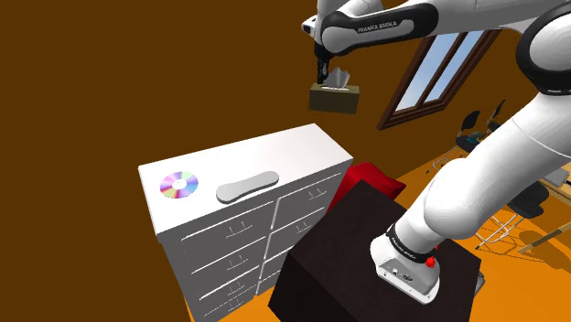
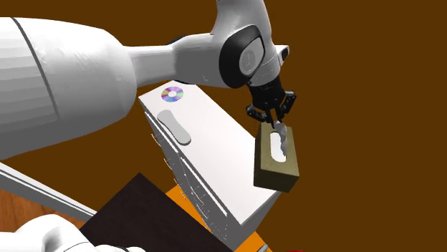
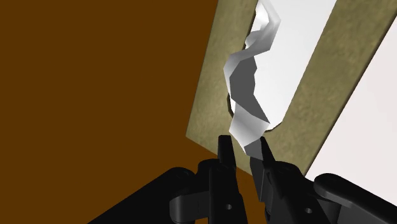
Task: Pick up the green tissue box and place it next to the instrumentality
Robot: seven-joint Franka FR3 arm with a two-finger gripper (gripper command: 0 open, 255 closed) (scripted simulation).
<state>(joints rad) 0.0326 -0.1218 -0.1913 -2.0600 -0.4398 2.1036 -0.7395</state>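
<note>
In the shoulder view a shiny rainbow-coloured disc [image 1: 179, 185] lies at the left end of the white chest of drawers [image 1: 293, 146]. Just to its right a flat, elongated grey object [image 1: 247, 186] rests on the same top, apart from the disc. Further right and higher, in the upper middle of the frame, the black two-finger gripper [image 1: 322, 78] hangs from the white arm with the olive-brown tissue box [image 1: 334, 98] below it. The box is in the air, clear of the chest's top and well apart from the grey object.

In the wrist view the jaws are nearly closed and pinch the white tissue [image 3: 248, 95] that sticks out of the box's slot, so the box hangs by that sheet. In the second exterior view the box [image 2: 276, 166] hangs tilted at the right of centre, overlapping the right edge of the chest's top [image 2: 222, 157].

To the right of the chest in the shoulder view come a red shape [image 1: 375, 178] and the black stand [image 1: 348, 247]. A wood-framed window [image 1: 444, 69] sits at the upper right.
</note>
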